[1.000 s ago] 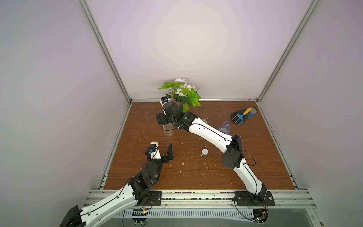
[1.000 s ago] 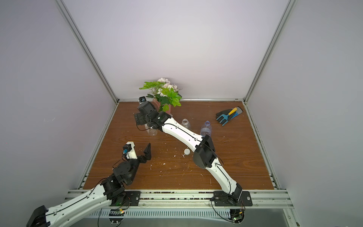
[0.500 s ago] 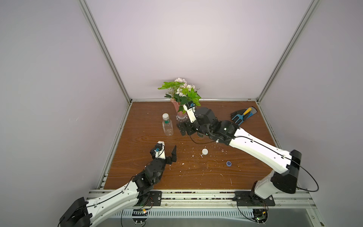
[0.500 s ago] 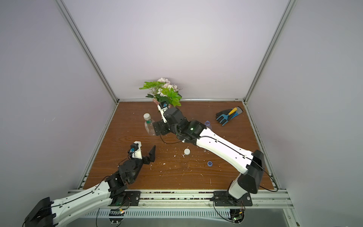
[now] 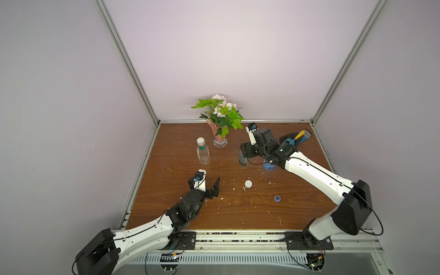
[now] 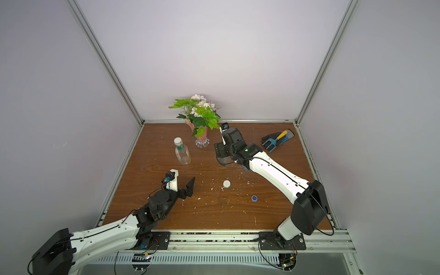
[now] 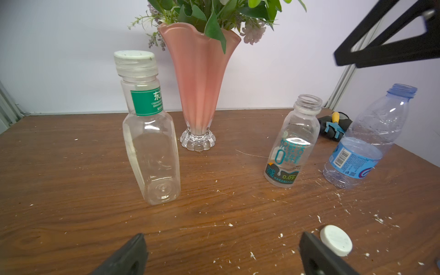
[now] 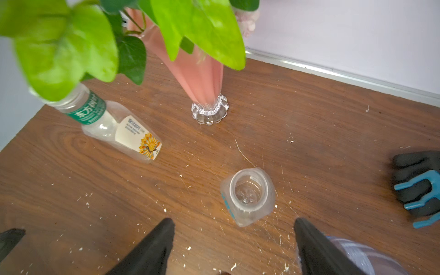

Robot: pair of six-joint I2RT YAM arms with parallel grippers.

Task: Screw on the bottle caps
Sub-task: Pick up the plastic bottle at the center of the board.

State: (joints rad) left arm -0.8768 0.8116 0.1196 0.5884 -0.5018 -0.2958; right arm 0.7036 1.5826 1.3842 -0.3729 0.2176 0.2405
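Square bottle [image 5: 203, 154], left of centre, capped; label [image 8: 87, 109] "东方树叶". Round bottle [image 7: 291, 152], "0.09", uncapped, below right gripper [image 8: 233, 220], spread, empty. Left gripper [image 7: 222, 235] likewise. White cap [image 5: 248, 183] and blue cap [image 5: 277, 198] loose on littered wood table [image 5: 181, 171].

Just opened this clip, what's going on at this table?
Two robot arms are capping bottles. The squarish bottle already has its fitted white cap on. The right gripper, jaws open and empty, hovers over the open-mouthed dark-labelled bottle. The blue-labelled bottle beside it is uncapped too. A loose white cap and the blue cap lie on the table. The left gripper is open and empty, near the loose white cap.
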